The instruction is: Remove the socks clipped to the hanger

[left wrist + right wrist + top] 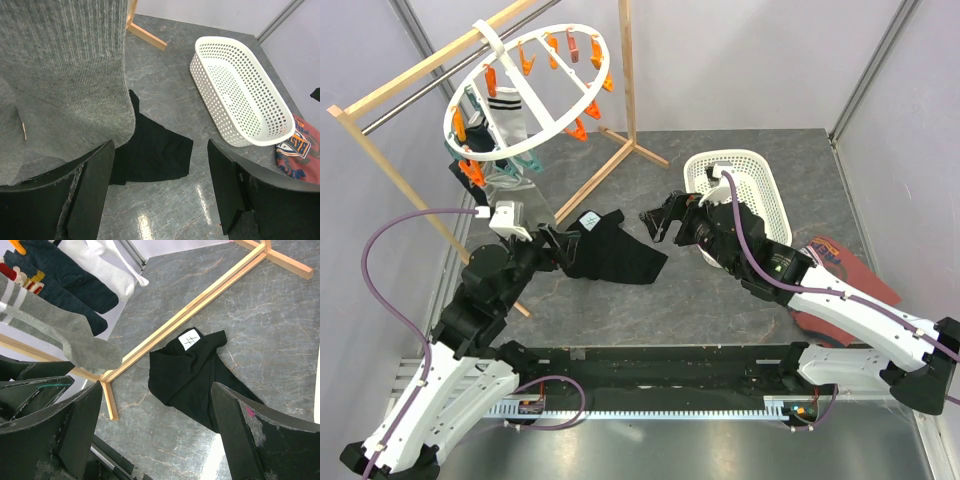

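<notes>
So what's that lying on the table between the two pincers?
A black garment, crumpled on the grey table, between the left pincer and the right pincer; the top view shows it.

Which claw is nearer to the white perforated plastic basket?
Right. The right claw hangs just left of the white perforated plastic basket; the left claw is farther left, beyond the black garment.

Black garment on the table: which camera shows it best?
Right wrist: the black garment lies nearly whole, white label up. Top external shows it small, its edge under the left gripper; left wrist hides part behind the grey sock.
</notes>
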Motion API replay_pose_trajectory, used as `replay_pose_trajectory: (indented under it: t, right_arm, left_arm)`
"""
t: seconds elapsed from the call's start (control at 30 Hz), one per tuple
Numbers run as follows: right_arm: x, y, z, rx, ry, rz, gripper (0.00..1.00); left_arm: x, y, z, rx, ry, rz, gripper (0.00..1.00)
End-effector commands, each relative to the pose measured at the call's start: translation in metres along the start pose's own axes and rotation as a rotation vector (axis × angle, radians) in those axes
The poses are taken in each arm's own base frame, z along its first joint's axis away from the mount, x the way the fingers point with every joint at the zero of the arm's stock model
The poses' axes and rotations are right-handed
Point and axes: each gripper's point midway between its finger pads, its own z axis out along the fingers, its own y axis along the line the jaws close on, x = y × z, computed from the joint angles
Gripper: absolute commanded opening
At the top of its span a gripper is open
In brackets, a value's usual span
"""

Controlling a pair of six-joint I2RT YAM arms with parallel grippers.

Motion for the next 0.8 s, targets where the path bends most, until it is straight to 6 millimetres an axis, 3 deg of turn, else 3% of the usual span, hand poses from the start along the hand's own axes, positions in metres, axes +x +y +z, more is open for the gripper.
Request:
replay_pose_trajectory:
  t: [0.0, 0.23, 0.4, 0.5, 0.53, 0.57, 0.6, 0.77]
  right_arm:
    - [-0.029, 0.011, -0.012, -0.033, -0.085, 0.02, 0.98]
    - [-0.031, 0.011, -0.021, -0.062, -0.101, 0.002, 0.98]
    - [-0.022, 0.024, -0.02, -0.153, -0.081, -0.011, 0.98]
    - [-0.018, 0.027, -0.018, -0.17, -0.063, -0.041, 0.98]
    - [-0.018, 0.028, -0.018, -0.177, -0.063, -0.051, 0.98]
    - [-0.017, 0.029, -0.016, -0.185, -0.061, -0.067, 0.98]
    - [-0.014, 0.031, -0.016, -0.208, -0.05, -0.116, 0.98]
    - [-0.014, 0.07, -0.02, -0.423, -0.068, -0.158, 0.98]
  left_arm:
    - [-0.016, 0.001, -0.001, -0.015, -0.064, -0.021, 0.81]
    - [-0.023, -0.001, 0.012, -0.039, -0.05, -0.017, 0.79]
    - [-0.023, -0.004, 0.021, -0.049, -0.024, -0.007, 0.69]
    - [-0.024, -0.008, 0.022, -0.03, -0.019, -0.009, 0.34]
    - [-0.026, -0.01, 0.021, -0.019, -0.02, -0.011, 0.15]
    - [-0.025, -0.015, 0.02, 0.004, -0.013, -0.015, 0.06]
    - [-0.027, -0.018, 0.019, 0.018, -0.012, -0.023, 0.02]
    - [-0.034, -0.042, 0.009, 0.134, 0.006, -0.05, 0.02]
